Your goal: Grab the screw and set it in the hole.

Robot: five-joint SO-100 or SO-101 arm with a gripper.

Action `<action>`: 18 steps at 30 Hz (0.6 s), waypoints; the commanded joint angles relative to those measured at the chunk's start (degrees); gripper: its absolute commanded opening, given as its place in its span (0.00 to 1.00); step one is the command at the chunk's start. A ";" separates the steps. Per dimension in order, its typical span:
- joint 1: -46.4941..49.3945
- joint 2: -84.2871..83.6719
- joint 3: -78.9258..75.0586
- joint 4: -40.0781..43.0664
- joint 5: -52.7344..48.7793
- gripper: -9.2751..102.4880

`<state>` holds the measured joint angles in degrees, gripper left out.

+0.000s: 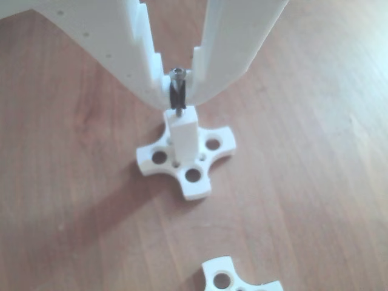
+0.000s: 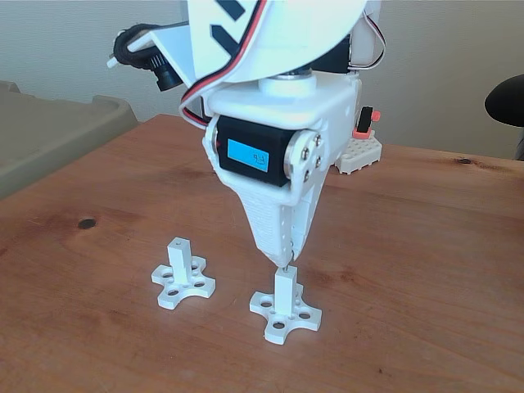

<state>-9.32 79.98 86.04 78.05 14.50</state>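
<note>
**Screw held upright over the post**

From my seat, the other view looks down between the two white fingers of the gripper (image 1: 176,91). They are closed almost together on the screw (image 1: 177,91), which stands upright with its socket head at the top and its shank running down through the dark pads. The lower tip of the screw meets the top face of the white post (image 1: 183,134) on the cross-shaped base (image 1: 193,176). I cannot see the hole itself here, because the screw tip covers that spot, and I cannot tell whether the tip has entered it.

The fixed view gives me what the close view lacks. It shows the gripper (image 2: 284,264) from the side, tapering to a point directly above the post (image 2: 284,291), with the tip just touching or barely clear of the top. The screw is small but can be made out there. This view also shows a second post on its own cross base (image 2: 182,280), standing to the left and apart from the first, with a tiny hole (image 2: 178,242) visible in its end face. In the other view I see just a corner of another base (image 1: 239,279) at the bottom edge. Everything rests on a wooden table (image 2: 426,270).
</note>
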 commanded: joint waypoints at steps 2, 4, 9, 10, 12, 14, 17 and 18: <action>-0.88 0.88 -2.46 -0.18 -0.18 0.04; -0.88 0.79 -2.55 -0.26 -0.18 0.04; -0.88 0.62 -2.81 -0.26 -0.18 0.04; -0.88 0.53 -2.90 -0.26 -0.18 0.04; -0.88 0.44 -3.08 -0.44 -0.18 0.04; -0.79 0.26 -3.25 -0.44 -0.18 0.04; -0.62 -0.18 -3.52 -0.44 -0.18 0.04; -0.62 -0.18 -3.52 -0.44 -0.18 0.04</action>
<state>-9.58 79.45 85.34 78.31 14.50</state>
